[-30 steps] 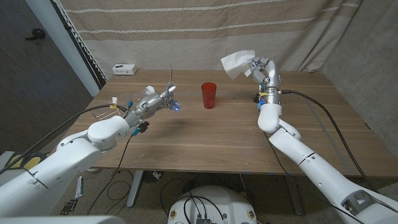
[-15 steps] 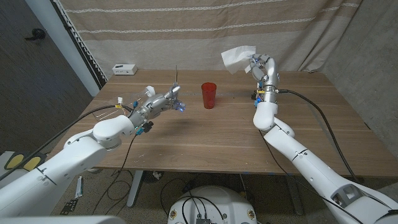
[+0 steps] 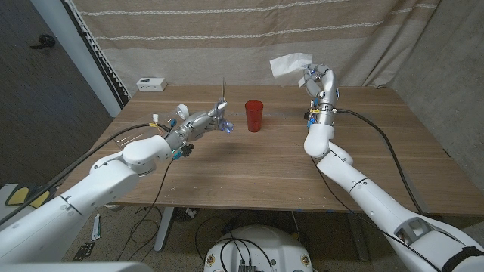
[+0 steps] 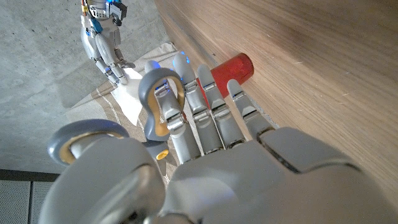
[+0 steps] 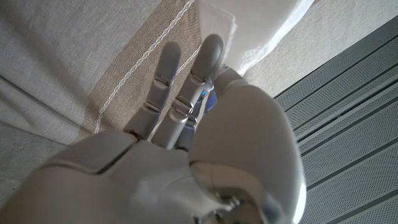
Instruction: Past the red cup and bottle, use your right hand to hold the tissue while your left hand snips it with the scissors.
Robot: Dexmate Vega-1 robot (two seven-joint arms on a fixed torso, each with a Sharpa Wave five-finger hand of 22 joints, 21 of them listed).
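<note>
From the head, the right hand (image 3: 318, 80) pinches the tissue (image 3: 290, 66) high in the air at one o'clock. The left hand (image 3: 203, 121) grips the scissors (image 3: 223, 106), blades up, just at nine o'clock of the red cup (image 3: 254, 115). Swinging across could topple that cup.

At the left wrist, fingers (image 4: 205, 109) thread the scissor loops (image 4: 163, 107); the blades are hidden.

At the right wrist, the tissue (image 5: 249, 25) runs off the edge, and no bottle can be made out.

Place: looked like a robot lab.
Signs: curtain (image 3: 249, 30) backdrop, cabled arms, bare table (image 3: 257, 162).
</note>
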